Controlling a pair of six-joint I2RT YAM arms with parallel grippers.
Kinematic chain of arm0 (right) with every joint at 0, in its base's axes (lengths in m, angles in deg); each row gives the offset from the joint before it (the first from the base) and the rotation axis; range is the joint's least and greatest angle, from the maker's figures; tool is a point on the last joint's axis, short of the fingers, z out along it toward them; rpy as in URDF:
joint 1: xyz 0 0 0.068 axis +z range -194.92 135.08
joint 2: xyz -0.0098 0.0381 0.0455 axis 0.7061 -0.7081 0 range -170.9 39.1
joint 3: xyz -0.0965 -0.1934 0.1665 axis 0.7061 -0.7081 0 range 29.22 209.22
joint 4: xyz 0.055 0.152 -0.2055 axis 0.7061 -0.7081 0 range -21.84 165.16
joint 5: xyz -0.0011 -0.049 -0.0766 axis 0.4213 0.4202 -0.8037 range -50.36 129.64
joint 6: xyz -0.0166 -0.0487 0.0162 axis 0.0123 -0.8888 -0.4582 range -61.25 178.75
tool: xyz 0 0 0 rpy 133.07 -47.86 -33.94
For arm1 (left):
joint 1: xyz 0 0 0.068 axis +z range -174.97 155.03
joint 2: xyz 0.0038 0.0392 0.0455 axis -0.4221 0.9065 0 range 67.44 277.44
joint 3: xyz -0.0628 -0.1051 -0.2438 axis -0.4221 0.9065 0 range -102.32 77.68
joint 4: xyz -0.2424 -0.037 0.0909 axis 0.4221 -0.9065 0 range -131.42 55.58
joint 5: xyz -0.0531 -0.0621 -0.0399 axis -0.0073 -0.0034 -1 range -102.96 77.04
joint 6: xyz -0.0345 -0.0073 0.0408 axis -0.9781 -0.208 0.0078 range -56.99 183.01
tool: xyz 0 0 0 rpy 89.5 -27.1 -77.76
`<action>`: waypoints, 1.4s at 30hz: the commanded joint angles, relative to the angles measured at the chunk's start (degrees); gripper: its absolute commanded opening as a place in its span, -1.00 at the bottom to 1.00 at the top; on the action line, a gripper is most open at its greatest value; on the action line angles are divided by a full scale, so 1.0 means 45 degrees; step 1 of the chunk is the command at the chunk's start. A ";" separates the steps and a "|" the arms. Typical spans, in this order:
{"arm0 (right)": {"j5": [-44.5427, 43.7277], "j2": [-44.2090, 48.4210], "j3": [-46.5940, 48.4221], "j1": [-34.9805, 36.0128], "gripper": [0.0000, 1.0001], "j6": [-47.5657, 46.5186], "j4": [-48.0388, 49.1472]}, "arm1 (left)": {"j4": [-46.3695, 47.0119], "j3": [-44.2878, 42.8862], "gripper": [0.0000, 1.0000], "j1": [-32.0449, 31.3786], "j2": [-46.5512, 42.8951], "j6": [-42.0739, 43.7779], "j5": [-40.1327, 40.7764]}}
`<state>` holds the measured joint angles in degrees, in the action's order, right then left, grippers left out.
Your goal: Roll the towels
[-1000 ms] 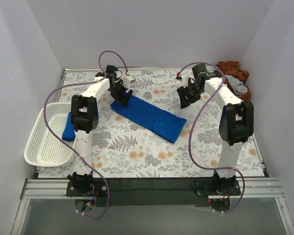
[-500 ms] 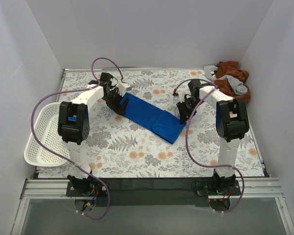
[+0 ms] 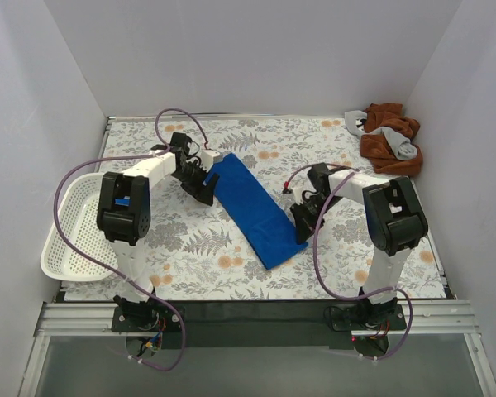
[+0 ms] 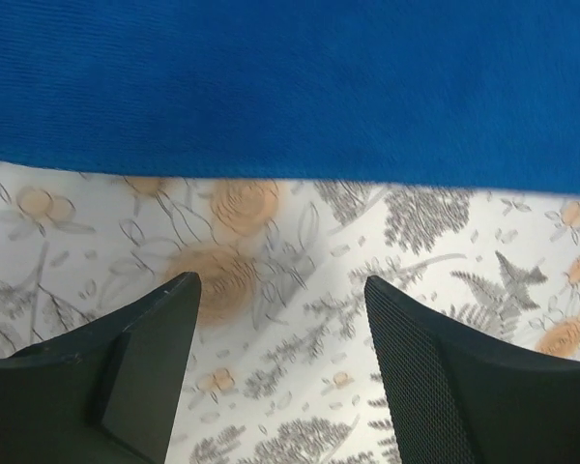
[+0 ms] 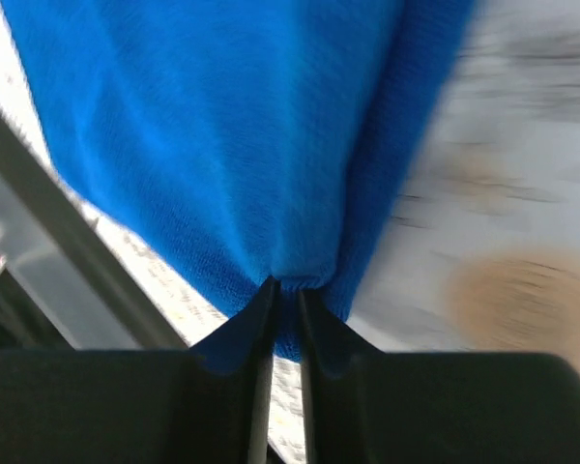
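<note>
A blue towel (image 3: 250,207) lies flat in a long diagonal strip on the floral tablecloth, from the far left to the near right. My left gripper (image 3: 200,187) is open and empty just beside the towel's far left edge. In the left wrist view the towel (image 4: 290,87) fills the top, and bare cloth lies between the fingers of the left gripper (image 4: 282,290). My right gripper (image 3: 302,219) is shut on the towel's near right edge. In the right wrist view the right gripper (image 5: 285,287) pinches a fold of the blue towel (image 5: 222,126).
A white mesh basket (image 3: 70,248) stands at the table's left edge. A pile of rust-brown and grey towels (image 3: 391,136) lies in the far right corner. White walls enclose the table on three sides. A dark strip (image 3: 256,310) runs along the near edge.
My right gripper has come nearer, dragging the towel's right end toward the front, so the towel lies longer and steeper. My left gripper has slid off the towel to its left side.
</note>
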<state>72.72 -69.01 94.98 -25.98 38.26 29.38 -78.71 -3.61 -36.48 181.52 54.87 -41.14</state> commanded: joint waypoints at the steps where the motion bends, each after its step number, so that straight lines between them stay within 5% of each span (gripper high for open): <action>1: 0.1027 0.0801 -0.0861 0.1082 -0.61 0.0101 -0.0179 | 0.0487 -0.0955 0.28 -0.0079 0.0915 -0.0124 -0.0669; 8: 0.2586 0.1505 -0.0862 0.1553 -0.07 0.0003 -0.0568 | 0.0292 -0.3453 0.25 -0.0723 0.3064 -0.0183 -0.1021; 20: 0.0873 0.2072 -0.0942 0.1105 -0.12 -0.0114 -0.0608 | -0.0021 -0.9040 0.25 -0.1349 0.7360 -0.0711 -0.1530; 25: 0.0442 0.2520 -0.0063 0.0752 -0.18 -0.0387 -0.0491 | 0.0564 -0.9999 0.36 -0.1330 0.7364 -0.0476 -0.1276; 31: 0.1494 0.2931 0.1012 0.0772 -0.20 0.0021 0.0367 | 0.1151 -0.8364 0.63 -0.1193 0.4419 0.0324 -0.1100; 42: 0.3236 0.2952 -0.0939 0.2567 -0.26 0.0219 0.1735 | 0.2734 0.1127 0.82 -0.1230 -0.5190 0.1709 -0.0730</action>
<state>85.00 -56.60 93.43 -16.45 40.31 36.22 -69.36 -4.49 -40.78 168.25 58.43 -44.90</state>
